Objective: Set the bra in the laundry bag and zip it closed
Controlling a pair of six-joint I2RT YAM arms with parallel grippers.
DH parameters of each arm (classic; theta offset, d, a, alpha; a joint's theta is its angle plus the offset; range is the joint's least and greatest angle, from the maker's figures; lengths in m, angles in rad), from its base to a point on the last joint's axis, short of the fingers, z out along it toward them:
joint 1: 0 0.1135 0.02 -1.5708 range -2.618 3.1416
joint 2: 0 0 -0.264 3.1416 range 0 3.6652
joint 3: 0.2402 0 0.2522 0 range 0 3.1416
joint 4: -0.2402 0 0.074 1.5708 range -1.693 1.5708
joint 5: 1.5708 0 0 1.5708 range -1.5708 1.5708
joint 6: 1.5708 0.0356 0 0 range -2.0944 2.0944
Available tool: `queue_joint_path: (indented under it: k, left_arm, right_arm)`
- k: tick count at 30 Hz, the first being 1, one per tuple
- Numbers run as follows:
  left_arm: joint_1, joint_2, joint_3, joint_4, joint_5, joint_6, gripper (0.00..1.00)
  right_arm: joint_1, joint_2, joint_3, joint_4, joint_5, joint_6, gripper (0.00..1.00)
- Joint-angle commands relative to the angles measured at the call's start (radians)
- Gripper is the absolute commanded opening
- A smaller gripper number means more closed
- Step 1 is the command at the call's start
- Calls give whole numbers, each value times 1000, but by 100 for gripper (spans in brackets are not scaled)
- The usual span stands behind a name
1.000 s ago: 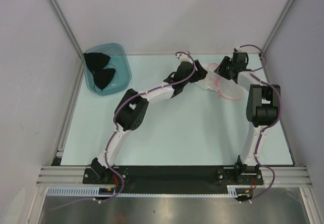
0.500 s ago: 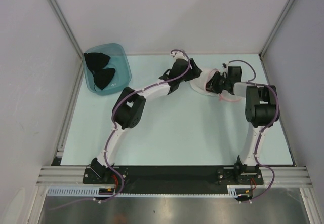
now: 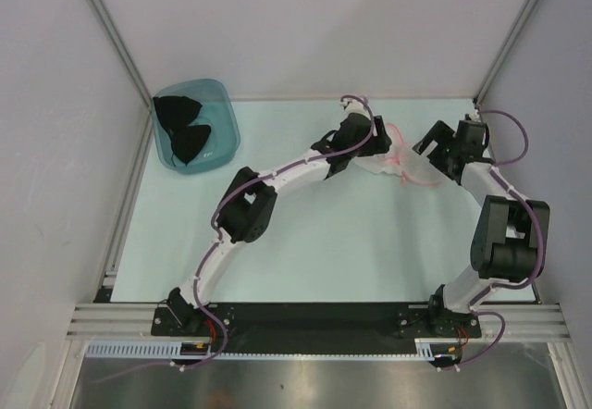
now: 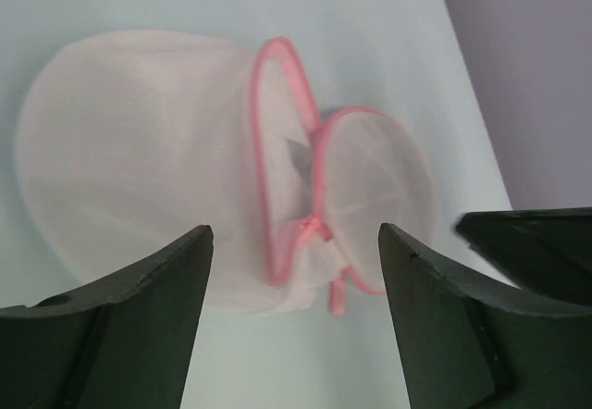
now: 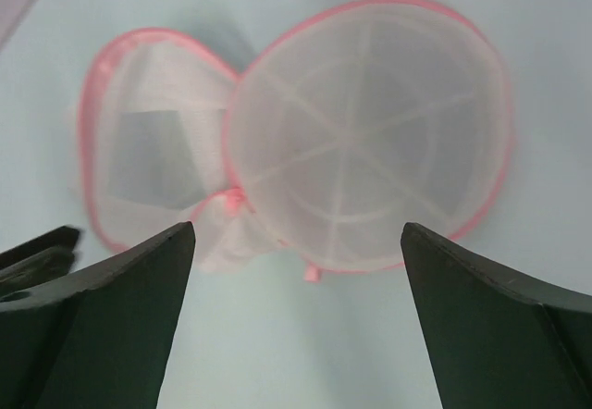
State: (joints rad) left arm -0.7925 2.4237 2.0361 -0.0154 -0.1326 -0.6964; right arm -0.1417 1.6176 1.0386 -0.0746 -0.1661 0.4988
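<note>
From above, your left gripper [image 3: 373, 150] and right gripper [image 3: 427, 148] flanked the laundry bag [image 3: 400, 161], its long axis running side to side between them. The bra [image 3: 183, 130] sat well off to the left in the teal tub [image 3: 231, 117], nearer your left arm. Left wrist: jaws wide and empty, both domes lying across the gap just ahead. Right wrist: jaws wide and empty too, the bag's hollow half lying leftward.

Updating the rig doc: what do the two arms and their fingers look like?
Both the left arm and right arm have white links with bulky black joint housings. Thin purple cables loop along each. The left fingers and right fingers are dark, broad wedges tapering to the tips. No markings visible.
</note>
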Motion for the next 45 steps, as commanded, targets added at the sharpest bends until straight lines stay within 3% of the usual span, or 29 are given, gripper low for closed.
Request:
queue_joint_path:
  k: [1, 5, 11, 15, 20, 23, 26, 27, 29, 32, 33, 35, 36, 39, 45]
  left_arm:
    - [-13, 64, 182, -141, -84, -17, 78]
    - [-8, 153, 297, -213, -79, -63, 78]
    - [-1, 181, 325, -227, -50, -89, 74]
    - [27, 202, 334, -231, 28, -141, 56]
    - [38, 215, 340, -233, 64, -160, 42]
    - [39, 204, 338, -227, 70, -141, 19]
    - [39, 177, 322, -210, 93, -120, 6]
    - [39, 169, 316, -202, 99, -114, 6]
    - [39, 158, 309, -196, 108, -103, 0]
    - [42, 143, 299, -183, 123, -95, 0]
    - [44, 135, 294, -175, 160, -95, 0]
    - [45, 130, 286, -147, 185, -95, 0]
    - [45, 127, 286, -147, 195, -95, 0]
    - [50, 120, 285, -143, 212, -95, 0]
    - [88, 84, 294, -112, 272, -149, 0]
  right_arm:
    - [-2, 50, 34, -128, 221, -37, 100]
    - [-22, 76, 24, -135, 250, -5, 100]
    - [-33, 77, -8, -137, 306, 14, 100]
    - [-38, 139, 28, -185, 320, 34, 100]
    - [-27, 182, 41, -173, 333, 58, 99]
    - [-21, 197, 37, -131, 333, 67, 91]
    - [-27, 220, 40, -77, 311, 87, 78]
    - [-29, 226, 43, -74, 306, 90, 72]
    - [-32, 234, 44, -65, 294, 109, 71]
    - [-39, 240, 35, -19, 249, 133, 55]
    - [-42, 243, 35, 8, 240, 136, 43]
    - [-55, 258, 43, 30, 212, 135, 33]
    - [-61, 261, 41, 59, 202, 130, 21]
    - [-79, 234, 37, 106, 183, 113, 0]
    - [-87, 20, 76, 136, 246, -11, 0]
